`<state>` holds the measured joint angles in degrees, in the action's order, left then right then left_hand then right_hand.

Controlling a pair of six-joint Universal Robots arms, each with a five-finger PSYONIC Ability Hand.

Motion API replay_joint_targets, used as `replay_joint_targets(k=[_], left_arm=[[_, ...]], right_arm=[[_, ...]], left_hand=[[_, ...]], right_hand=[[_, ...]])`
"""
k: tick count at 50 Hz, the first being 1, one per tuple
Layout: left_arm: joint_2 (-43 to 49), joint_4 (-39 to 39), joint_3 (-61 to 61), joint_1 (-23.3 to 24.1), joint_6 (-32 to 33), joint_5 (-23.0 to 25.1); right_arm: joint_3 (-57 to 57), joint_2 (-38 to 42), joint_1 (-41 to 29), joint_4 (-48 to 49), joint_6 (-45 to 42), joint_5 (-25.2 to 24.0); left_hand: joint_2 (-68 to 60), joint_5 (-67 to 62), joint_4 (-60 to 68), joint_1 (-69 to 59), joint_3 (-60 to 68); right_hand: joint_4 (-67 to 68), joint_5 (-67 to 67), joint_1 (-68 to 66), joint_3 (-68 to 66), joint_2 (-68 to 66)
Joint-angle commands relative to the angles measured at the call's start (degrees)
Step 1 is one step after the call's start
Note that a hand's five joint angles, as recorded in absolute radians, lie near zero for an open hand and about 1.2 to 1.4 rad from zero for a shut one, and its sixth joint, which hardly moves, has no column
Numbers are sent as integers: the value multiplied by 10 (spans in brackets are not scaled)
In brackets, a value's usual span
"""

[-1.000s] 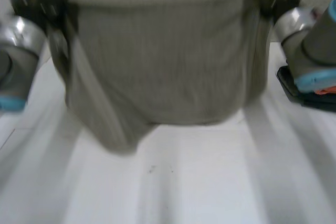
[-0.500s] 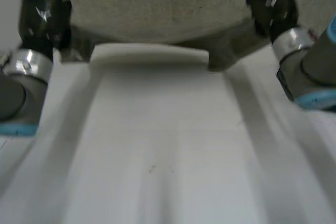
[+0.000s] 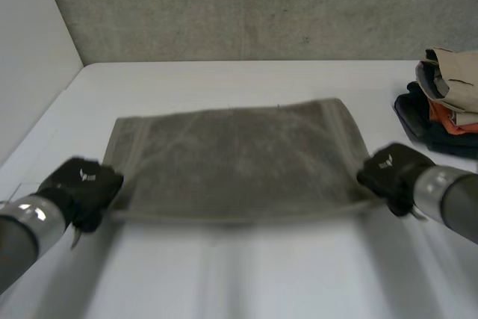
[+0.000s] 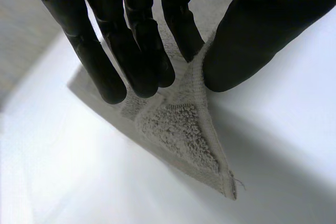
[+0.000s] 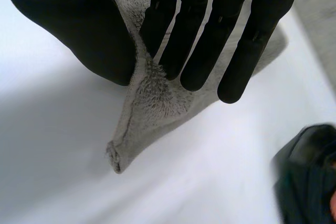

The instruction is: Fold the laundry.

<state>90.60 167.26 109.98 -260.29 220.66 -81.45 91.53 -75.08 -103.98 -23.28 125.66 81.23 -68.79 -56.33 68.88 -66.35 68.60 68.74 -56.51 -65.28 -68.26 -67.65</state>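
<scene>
On your white table (image 3: 239, 282), the grey-brown terry towel (image 3: 239, 158) is at centre, its near edge held up off the table, with a heap of dark and beige clothes (image 3: 444, 102) at 3 o'clock. Your left hand (image 3: 81, 188) pinches the towel's 8 o'clock corner, and your right hand (image 3: 390, 169) pinches its 4 o'clock corner.

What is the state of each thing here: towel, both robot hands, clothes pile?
Towel: spread out, unfolded, its near edge held up off the table.
Left robot hand: shut on the towel's near left corner.
Right robot hand: shut on the towel's near right corner.
Clothes pile: heaped at the table's right edge, untouched.
</scene>
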Motion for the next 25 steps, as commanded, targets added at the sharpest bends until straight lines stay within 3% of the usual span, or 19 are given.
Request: replay_joint_targets(k=[1, 5, 10, 13, 17, 21, 25], left_arm=[[-24, -92, -20, -2, 42, 2], [45, -4, -41, -1, 50, 1], [149, 109, -113, 5, 51, -2], [213, 174, -194, 8, 52, -3], [264, 241, -326, 17, 48, -5], [275, 334, -437, 29, 38, -5], [271, 471, -480, 32, 14, -11]], right_arm=[[31, -40, 4, -37, -71, 28], [16, 15, 4, 15, -67, 36], [-60, 106, -3, 65, -51, 80], [-151, 144, -13, 96, -32, 119], [-281, 176, -24, 174, -9, 133], [-387, 181, -24, 326, 12, 132], [-393, 165, -31, 508, 24, 113]], left_hand=[[-112, -137, 111, -136, 114], [-112, -137, 111, -136, 114], [-112, -137, 111, -136, 114], [-112, -137, 111, -136, 114], [-112, -137, 111, -136, 114], [-112, -137, 111, -136, 114], [-112, -137, 111, -136, 114]], right_hand=[[113, -135, -147, -117, -123], [113, -135, -147, -117, -123], [113, -135, -147, -117, -123], [113, -135, -147, -117, -123], [113, -135, -147, -117, -123], [113, -135, -147, -117, -123], [113, -135, -147, -117, -123]])
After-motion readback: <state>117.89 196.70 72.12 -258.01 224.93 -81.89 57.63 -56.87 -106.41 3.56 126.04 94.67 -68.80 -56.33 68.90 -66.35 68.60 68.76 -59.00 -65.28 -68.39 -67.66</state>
